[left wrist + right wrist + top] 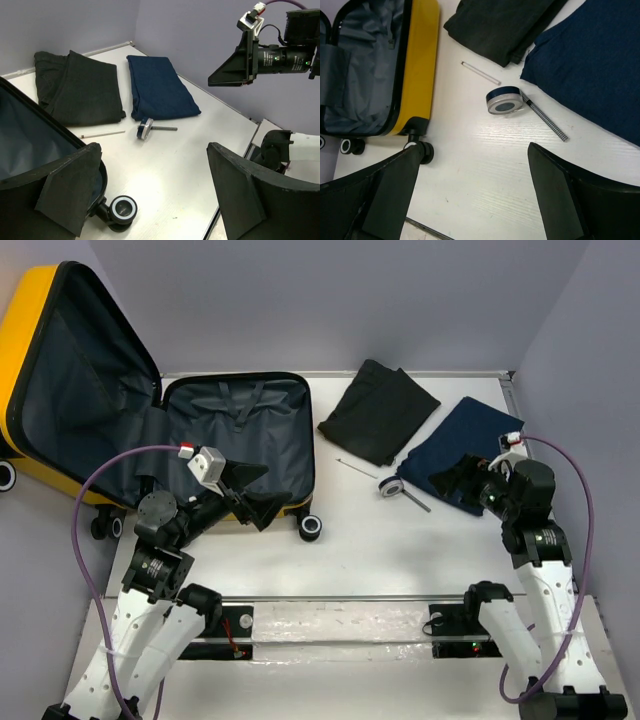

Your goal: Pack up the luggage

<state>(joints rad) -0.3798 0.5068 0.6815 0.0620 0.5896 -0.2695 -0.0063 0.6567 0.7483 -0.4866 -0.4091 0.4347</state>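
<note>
Yellow suitcase (235, 440) lies wide open at the back left of the counter (400, 560), lid tipped up against the wall, nothing in it. Left tool (255, 492) hangs released over its near rim. Right tool (458, 478) is spread wide and empty too, over the navy clothes (470, 435). The black clothes (378, 410) sit beside those.

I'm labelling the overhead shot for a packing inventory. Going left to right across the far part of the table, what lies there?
yellow luggage, lying open → folded black garment → folded navy garment
</note>
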